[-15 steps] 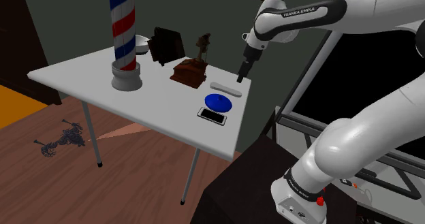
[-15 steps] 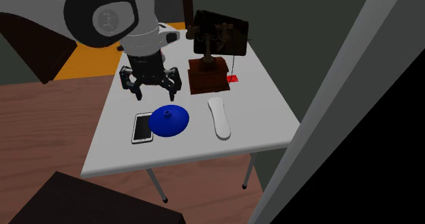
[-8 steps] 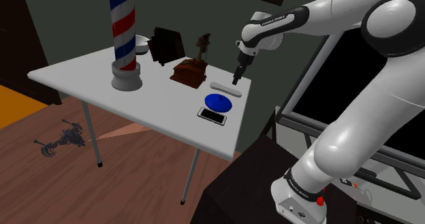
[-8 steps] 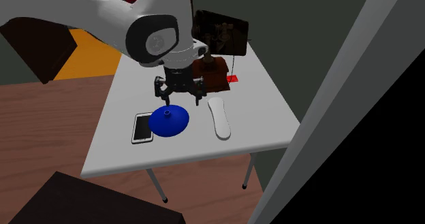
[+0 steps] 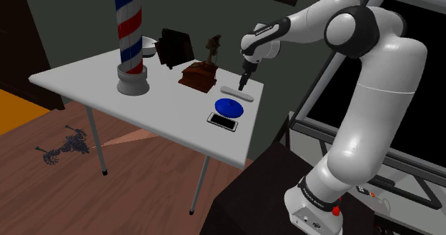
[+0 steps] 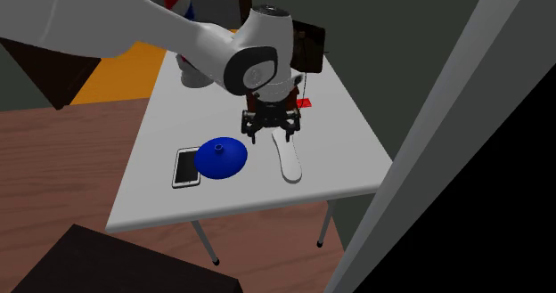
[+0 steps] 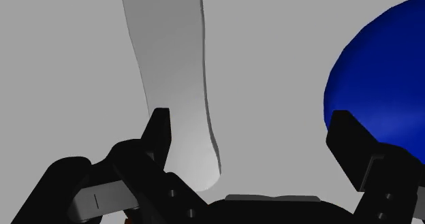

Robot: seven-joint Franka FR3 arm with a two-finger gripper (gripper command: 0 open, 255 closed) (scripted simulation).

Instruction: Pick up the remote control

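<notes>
The remote control (image 5: 237,94) (image 6: 286,155) (image 7: 174,73) is a slim white bar lying flat on the white table (image 5: 78,80) (image 6: 343,149), between a blue domed object and the table's edge. My black gripper (image 5: 243,83) (image 6: 270,133) (image 7: 255,141) hangs open just above the remote's end nearest a brown antique telephone. In the wrist view, that end lies just inside one of the fingers (image 7: 160,131), while the other finger stands over the blue dome's rim. Nothing is held.
The blue domed object (image 5: 230,106) (image 6: 222,157) (image 7: 381,80) sits close beside the remote, with a white-framed phone (image 5: 222,121) (image 6: 186,167) past it. The brown telephone (image 5: 200,73) (image 6: 274,95), a black frame (image 5: 176,46), a bowl (image 5: 148,46) and a barber pole (image 5: 130,33) stand farther back.
The gripper has come down and moved across the blue dome to above the remote's end near the telephone. It stays open. The objects on the table have not moved.
</notes>
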